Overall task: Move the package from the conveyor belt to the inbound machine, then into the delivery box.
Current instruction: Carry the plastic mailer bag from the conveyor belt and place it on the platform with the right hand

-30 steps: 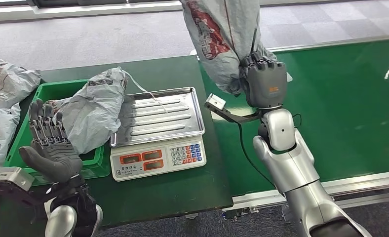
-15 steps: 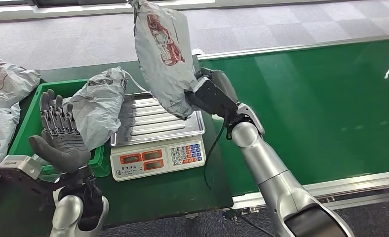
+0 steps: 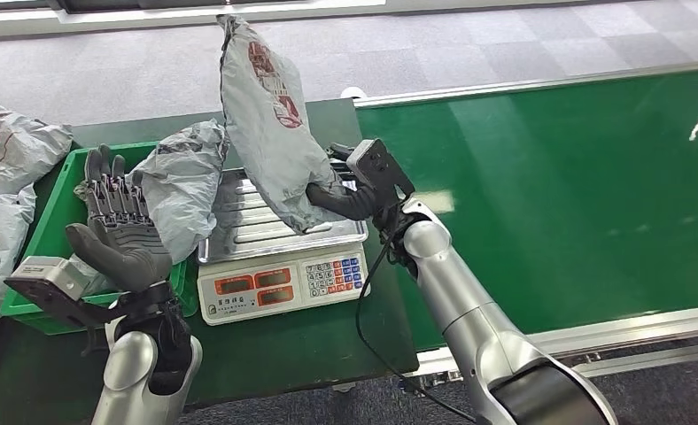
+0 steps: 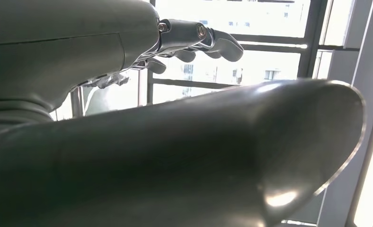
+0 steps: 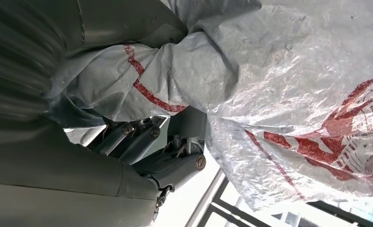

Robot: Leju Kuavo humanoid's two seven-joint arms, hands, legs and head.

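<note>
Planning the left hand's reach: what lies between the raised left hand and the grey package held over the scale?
In the head view, another crumpled grey package in the green box lies between the left hand and the held grey package.

Right arm: reaches forward and inward, forearm angled up.
Right hand [image 3: 345, 197]: fingers [image 5: 142, 142] closed around a grey package [image 3: 266, 124].
Left hand [image 3: 120, 235]: raised, palm up, fingers apart, holding nothing.

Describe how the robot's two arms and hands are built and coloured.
Both arms are glossy silver shells with rounded joints. The left hand is dark grey, with segmented mechanical fingers and a thick smooth thumb; a pale grey box-shaped camera sits at its wrist. The right hand is dark grey too, with a black camera block above its wrist and a thin black cable looping beneath the forearm.
</note>
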